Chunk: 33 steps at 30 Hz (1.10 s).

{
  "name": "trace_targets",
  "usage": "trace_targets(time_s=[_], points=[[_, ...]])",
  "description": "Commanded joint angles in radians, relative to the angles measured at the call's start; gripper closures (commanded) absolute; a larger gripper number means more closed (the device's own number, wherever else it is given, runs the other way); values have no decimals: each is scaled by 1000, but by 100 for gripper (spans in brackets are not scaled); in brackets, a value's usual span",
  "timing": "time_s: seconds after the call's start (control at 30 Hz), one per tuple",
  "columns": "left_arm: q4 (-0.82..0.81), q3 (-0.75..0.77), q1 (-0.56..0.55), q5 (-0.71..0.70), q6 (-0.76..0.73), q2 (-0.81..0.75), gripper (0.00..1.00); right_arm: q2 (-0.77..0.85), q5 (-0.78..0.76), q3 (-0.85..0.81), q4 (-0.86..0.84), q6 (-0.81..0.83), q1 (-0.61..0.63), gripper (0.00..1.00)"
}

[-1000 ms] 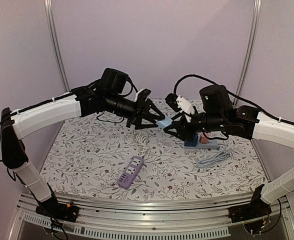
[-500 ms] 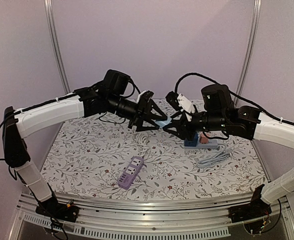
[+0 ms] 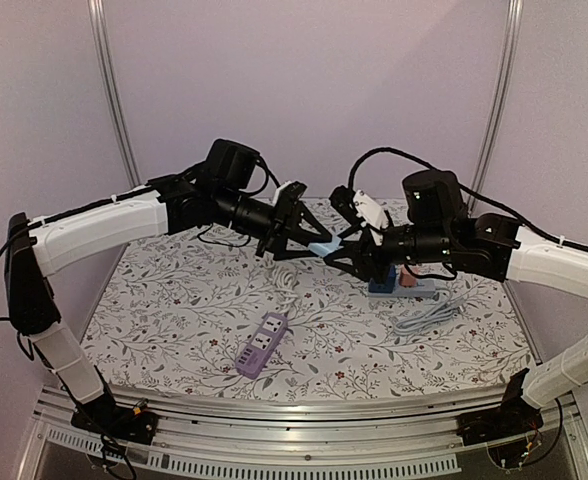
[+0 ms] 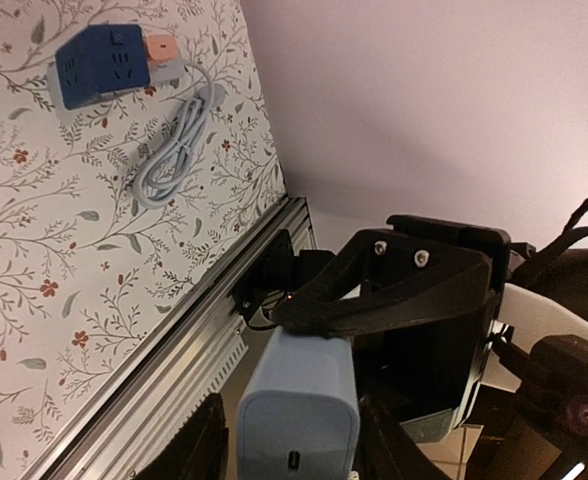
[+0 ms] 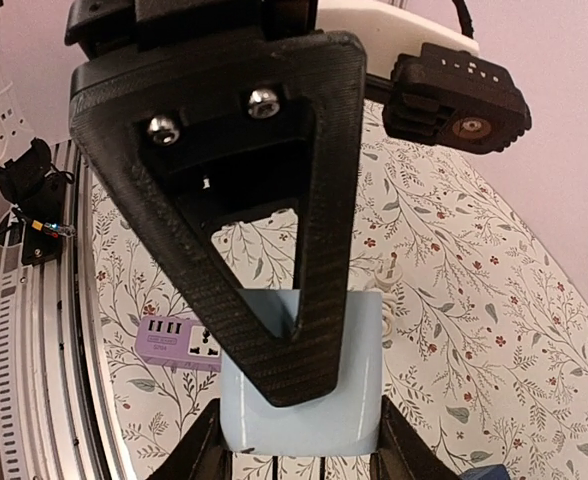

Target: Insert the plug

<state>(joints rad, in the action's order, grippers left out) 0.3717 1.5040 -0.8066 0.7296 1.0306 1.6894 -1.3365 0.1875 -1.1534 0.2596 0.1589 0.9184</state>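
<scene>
The plug (image 3: 323, 247) is a light blue boxy adapter held in mid-air above the back middle of the table, between both arms. My left gripper (image 3: 315, 243) comes at it from the left and my right gripper (image 3: 338, 252) from the right. In the left wrist view the plug (image 4: 296, 405) sits between the left fingers (image 4: 200, 452), with a black right finger (image 4: 394, 295) lying across its far end. Seen from the right wrist, the plug (image 5: 359, 400) is clamped by the right fingers (image 5: 206, 450), and a left finger (image 5: 229, 210) overlaps its top. Its two prongs show below its body.
A purple power strip (image 3: 261, 343) lies front centre, its white cord (image 3: 287, 280) running back under the grippers. A dark blue power strip (image 3: 383, 285) with a pink plug (image 3: 411, 278) lies to the right, beside a coiled pale cable (image 3: 429, 315). The table's metal rail (image 4: 164, 350) runs below.
The left gripper had its fingers slightly wider around the plug a moment ago and is still closing on it. The right gripper kept its hold; both arms barely shifted.
</scene>
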Motion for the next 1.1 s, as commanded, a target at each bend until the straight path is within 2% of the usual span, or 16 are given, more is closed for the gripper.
trace_targets(time_s=[0.0,0.2,0.4,0.67,1.07], points=[[-2,-5,14,19,16,6,59,17,10,35,-29,35,9,100],[-2,-2,12,31,24,18,68,22,6,47,-42,49,8,100],[-11,2,8,55,31,26,69,20,5,53,-59,57,10,100],[1,18,4,87,22,46,62,41,22,83,-59,96,9,100],[42,38,-5,129,0,70,62,64,38,104,-53,156,9,100]])
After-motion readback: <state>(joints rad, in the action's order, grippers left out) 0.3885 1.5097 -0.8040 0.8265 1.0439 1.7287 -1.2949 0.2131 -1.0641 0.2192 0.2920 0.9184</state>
